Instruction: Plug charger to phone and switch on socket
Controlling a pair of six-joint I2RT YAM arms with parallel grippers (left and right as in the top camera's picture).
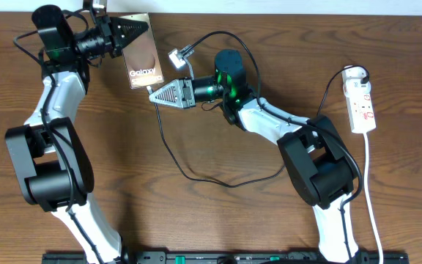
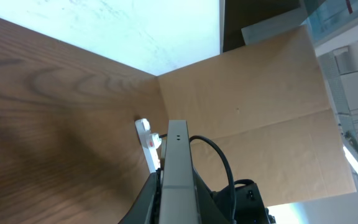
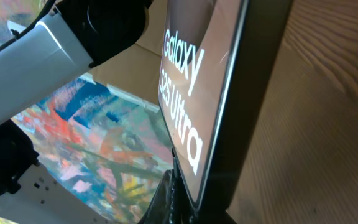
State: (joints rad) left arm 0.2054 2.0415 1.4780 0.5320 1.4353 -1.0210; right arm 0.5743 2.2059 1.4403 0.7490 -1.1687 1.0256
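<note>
In the overhead view the left gripper point(image 1: 141, 31) is seen clamped on the top corner of the phone point(image 1: 146, 62), whose brown face runs from the fingers toward 5 o'clock. The pinch is also shown in the left wrist view. There only the phone's thin grey edge is seen, rising from between the dark fingers, and no lettering can be read. The white "Galaxy S25 Ultra" lettering is given in full only by the right wrist view, where the face is seen at very close range with the left arm point(image 3: 48, 43) behind it.

From overhead the right gripper point(image 1: 154, 94) is seen with its pale fingers drawn together to a point. The charger point(image 1: 196, 178) is pinched there, its black cable trailing toward 6 o'clock and looping across the table point(image 1: 218, 227). The phone's lower edge lies just beside those tips, at 11 o'clock. Whether the plug tip touches the phone cannot be told from any view.

The socket point(image 1: 362, 106) lies well apart, at 3 o'clock of the right gripper, with its white cord point(image 1: 371, 191) running toward 6 o'clock. In the left wrist view it is seen small and far beyond the phone's edge.
</note>
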